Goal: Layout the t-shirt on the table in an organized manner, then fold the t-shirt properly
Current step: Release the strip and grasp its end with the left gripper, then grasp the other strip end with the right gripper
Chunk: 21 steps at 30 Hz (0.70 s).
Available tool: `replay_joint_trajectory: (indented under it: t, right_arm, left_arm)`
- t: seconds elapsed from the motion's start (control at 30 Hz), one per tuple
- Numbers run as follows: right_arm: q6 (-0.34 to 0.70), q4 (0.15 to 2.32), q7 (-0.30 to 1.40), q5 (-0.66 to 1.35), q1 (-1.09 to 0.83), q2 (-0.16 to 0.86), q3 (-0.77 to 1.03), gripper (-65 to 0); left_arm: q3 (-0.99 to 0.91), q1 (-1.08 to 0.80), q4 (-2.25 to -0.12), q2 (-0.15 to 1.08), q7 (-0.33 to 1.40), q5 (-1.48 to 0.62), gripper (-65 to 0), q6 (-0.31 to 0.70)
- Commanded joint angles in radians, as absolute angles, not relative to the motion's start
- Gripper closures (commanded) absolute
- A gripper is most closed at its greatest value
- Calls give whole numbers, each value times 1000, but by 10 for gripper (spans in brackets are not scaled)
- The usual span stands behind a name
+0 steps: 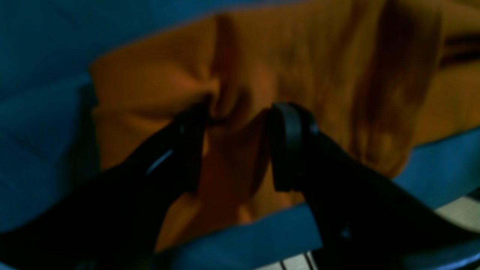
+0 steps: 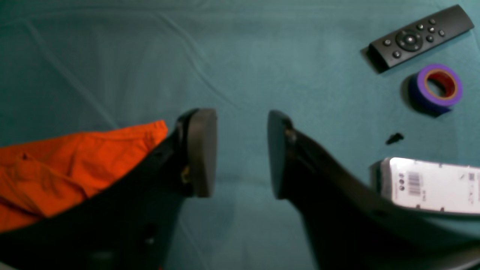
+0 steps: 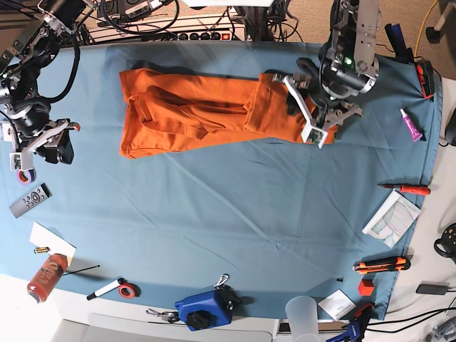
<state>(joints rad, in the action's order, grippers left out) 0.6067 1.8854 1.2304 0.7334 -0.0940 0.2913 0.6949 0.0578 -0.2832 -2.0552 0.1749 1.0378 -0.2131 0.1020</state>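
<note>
The orange t-shirt [image 3: 206,110] lies spread lengthwise on the far half of the blue-draped table [image 3: 235,214], wrinkled, with folds along its middle. My left gripper [image 3: 308,112] is at its right end. In the left wrist view the left gripper [image 1: 242,112] stands open, held above the shirt [image 1: 318,75], with a pucker of fabric between its fingers. My right gripper [image 3: 59,141] hovers off the shirt's left end. In the right wrist view the right gripper [image 2: 242,150] is open and empty over bare cloth, the shirt's edge [image 2: 75,161] beside it.
Near the right gripper lie a black remote [image 2: 420,37], a purple tape roll [image 2: 435,88] and a white card [image 2: 431,185]. Along the near edge are a red bottle [image 3: 44,276], a marker [image 3: 107,288], a blue tool [image 3: 206,308] and a plastic cup [image 3: 303,313]. At the right are a screwdriver [image 3: 406,189] and a pink tube [image 3: 411,123].
</note>
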Motion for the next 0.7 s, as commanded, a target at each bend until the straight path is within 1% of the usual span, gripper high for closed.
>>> replay_joint_trajectory:
  t: [0.0, 0.07, 0.1, 0.17, 0.23, 0.3, 0.47, 0.57, 0.67]
  right_arm:
    - [613, 1904, 1225, 751, -83, 311, 702, -293]
    - [617, 1904, 1258, 751, -84, 311, 702, -355]
    - [617, 1904, 1271, 752, -87, 311, 702, -367]
    - [579, 1904, 1330, 783, -86, 310, 702, -367]
    - [564, 1904, 1391, 883, -88, 307, 702, -367]
    - [573, 1903, 1396, 936, -93, 291, 702, -367]
    - [588, 1899, 1396, 947, -122, 238, 700, -367]
    - [588, 1859, 1396, 979, -145, 239, 699, -367]
    - [596, 1775, 1396, 1066, -153, 238, 699, -367]
  left_arm:
    - [56, -268, -2075, 177, 1029, -227, -283, 102]
    - [56, -256, -2075, 177, 1041, -237, -283, 103]
    - [56, -254, -2075, 178, 1045, -240, -283, 103]
    - [56, -252, -2075, 178, 1048, -240, -283, 103]
    - [56, -252, -2075, 178, 1051, -240, -283, 103]
    - [56, -252, -2075, 178, 1051, -240, -283, 106]
    - [57, -252, -2075, 178, 1055, -240, -283, 106]
    - [57, -252, -2075, 178, 1054, -240, -283, 106]
    - [57, -252, -2075, 178, 1053, -240, -283, 106]
